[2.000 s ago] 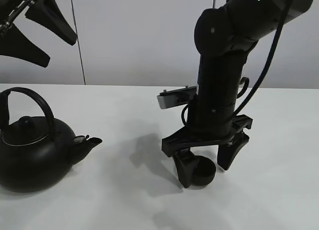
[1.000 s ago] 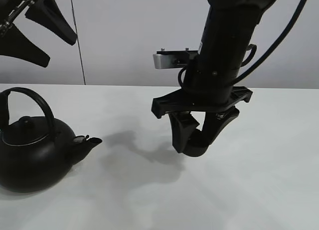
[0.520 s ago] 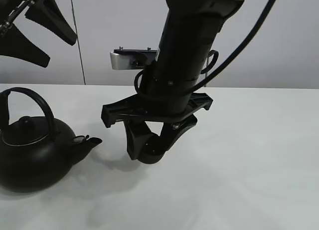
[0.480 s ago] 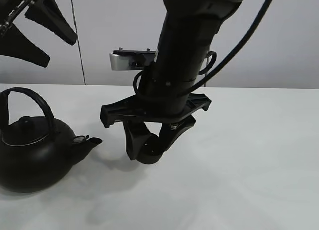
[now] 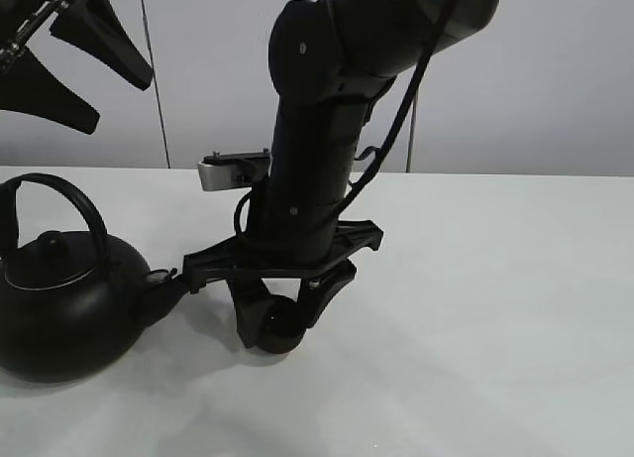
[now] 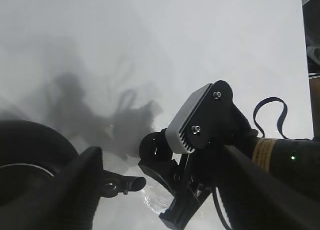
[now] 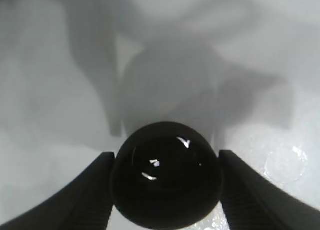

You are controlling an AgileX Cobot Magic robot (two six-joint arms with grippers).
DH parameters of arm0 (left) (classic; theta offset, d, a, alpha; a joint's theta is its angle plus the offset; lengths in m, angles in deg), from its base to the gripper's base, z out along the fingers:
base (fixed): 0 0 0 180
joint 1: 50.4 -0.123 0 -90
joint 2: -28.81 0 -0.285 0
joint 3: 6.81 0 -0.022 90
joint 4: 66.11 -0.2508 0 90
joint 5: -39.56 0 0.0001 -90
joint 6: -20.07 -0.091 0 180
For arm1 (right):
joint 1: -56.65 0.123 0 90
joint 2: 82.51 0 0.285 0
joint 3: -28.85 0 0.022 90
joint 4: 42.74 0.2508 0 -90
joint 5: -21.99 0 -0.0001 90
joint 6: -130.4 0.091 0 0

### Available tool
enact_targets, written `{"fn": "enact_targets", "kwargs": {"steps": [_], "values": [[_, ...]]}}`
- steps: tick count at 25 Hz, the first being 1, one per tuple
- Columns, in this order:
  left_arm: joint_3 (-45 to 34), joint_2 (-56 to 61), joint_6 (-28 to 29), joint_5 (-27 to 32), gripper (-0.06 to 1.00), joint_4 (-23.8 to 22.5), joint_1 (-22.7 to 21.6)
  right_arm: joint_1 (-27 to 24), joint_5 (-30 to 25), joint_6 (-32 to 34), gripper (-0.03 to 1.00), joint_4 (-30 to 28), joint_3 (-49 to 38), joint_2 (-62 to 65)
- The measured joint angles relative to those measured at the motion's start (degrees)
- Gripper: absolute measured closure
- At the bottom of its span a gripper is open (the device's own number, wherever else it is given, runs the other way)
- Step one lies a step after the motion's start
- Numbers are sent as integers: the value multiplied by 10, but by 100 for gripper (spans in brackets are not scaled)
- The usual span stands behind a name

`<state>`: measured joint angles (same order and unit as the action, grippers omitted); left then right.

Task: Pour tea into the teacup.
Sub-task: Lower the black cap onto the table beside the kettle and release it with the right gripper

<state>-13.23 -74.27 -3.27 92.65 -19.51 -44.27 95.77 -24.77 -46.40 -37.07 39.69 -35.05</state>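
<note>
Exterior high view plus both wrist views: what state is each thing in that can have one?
teapot: upright on the table, lid on, not gripped.
teacup: upright, beside the teapot, contents unclear.
right end effector: shut on the teacup.
left end effector: open, empty, high above the teapot.

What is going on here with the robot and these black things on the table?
The right gripper holds the small black teacup between its fingers, low by the white table, just beside the teapot spout. The teapot stands upright and nothing touches it. The left gripper hangs open high above it. No pouring is under way yet.
</note>
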Motion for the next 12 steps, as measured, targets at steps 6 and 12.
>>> {"fn": "enact_targets", "kwargs": {"steps": [6,12], "values": [[0,0,0,0,47,0,0,0,2,0,57,-2,3,-6],[0,0,0,0,47,0,0,0,3,0,54,-2,3,-6]]}}
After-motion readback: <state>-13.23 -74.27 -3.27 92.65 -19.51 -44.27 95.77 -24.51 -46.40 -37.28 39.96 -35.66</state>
